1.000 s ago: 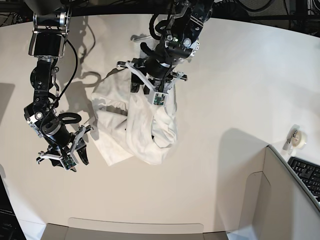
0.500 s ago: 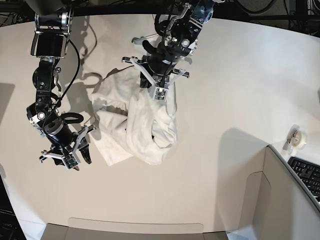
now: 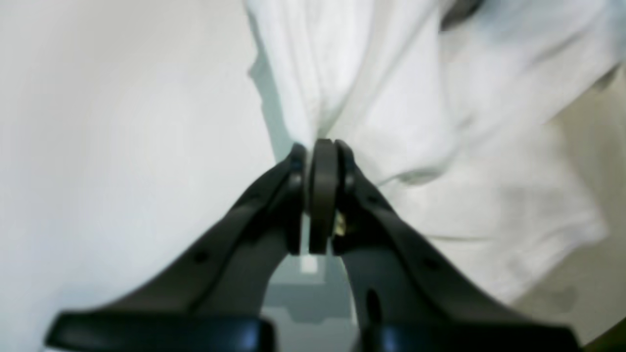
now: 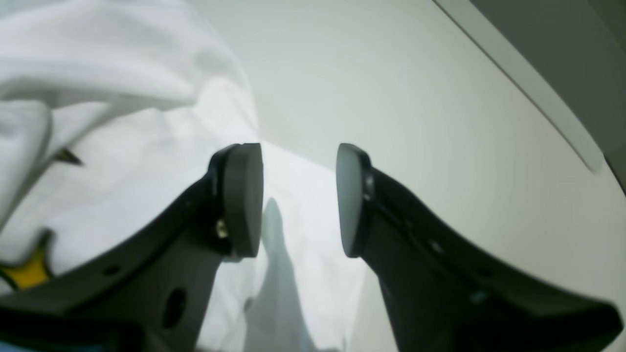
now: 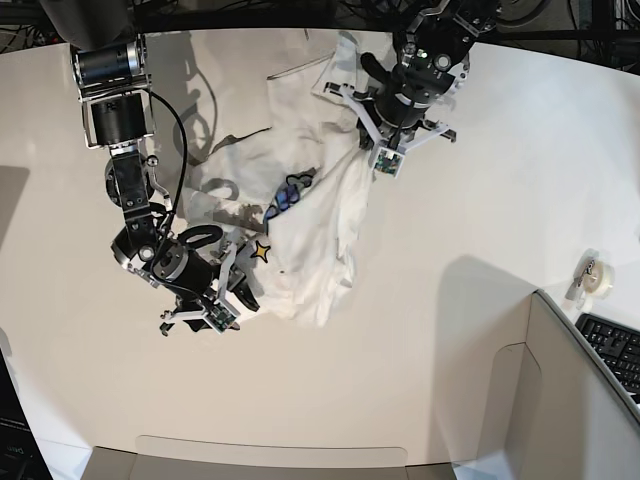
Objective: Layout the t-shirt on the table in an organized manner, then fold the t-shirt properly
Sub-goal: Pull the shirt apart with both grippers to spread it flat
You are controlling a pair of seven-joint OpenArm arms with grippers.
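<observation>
The white t-shirt [image 5: 318, 235] lies crumpled on the table [image 5: 500, 210], pulled out long toward the far edge, with blue letters and a yellow star of its print showing. My left gripper [image 5: 384, 150] is at the shirt's far end. In the left wrist view it [image 3: 320, 149] is shut on a pinched fold of the t-shirt [image 3: 391, 98], which fans out from the closed tips. My right gripper [image 5: 226, 300] is at the shirt's near left edge. In the right wrist view it [image 4: 297, 200] is open, nothing between its fingers, just above the t-shirt [image 4: 146, 161].
A roll of tape [image 5: 592, 272] sits at the right near a grey partition [image 5: 560, 400], with a black keyboard [image 5: 615, 348] behind it. The table's curved far edge runs along the top, with cables beyond it.
My left gripper shut on the shirt and pulled it up and away to the far right, stretching it and exposing the print. The right arm swung right to the shirt's near edge, still open.
</observation>
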